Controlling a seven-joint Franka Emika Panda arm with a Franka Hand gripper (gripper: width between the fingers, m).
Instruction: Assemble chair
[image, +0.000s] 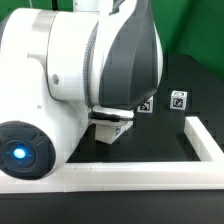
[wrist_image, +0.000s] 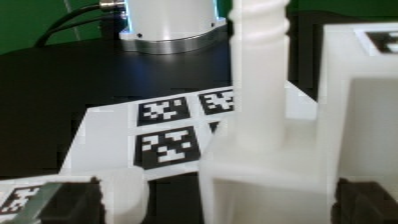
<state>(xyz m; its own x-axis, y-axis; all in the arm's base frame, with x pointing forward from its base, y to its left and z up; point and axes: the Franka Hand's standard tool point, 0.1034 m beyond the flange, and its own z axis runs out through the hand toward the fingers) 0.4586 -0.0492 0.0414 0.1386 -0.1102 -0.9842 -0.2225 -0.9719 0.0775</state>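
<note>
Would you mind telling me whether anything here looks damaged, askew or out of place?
Nothing clearly stands out. The white chair pieces look intact, and the marker board lies flat. The arm hides much of the table in the exterior view.

We see a robotics lab: black table, white rail along the exterior view's lower edge, a tagged marker board.

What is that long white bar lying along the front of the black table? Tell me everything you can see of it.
The long white rail looks like smooth white plastic, blocky and square-edged. It lies flat on the black table, forming an L: one leg runs along the near side, the other turns back at the exterior view's right. Its other end runs out of the picture at the left. Nothing visibly rests on it.
</note>
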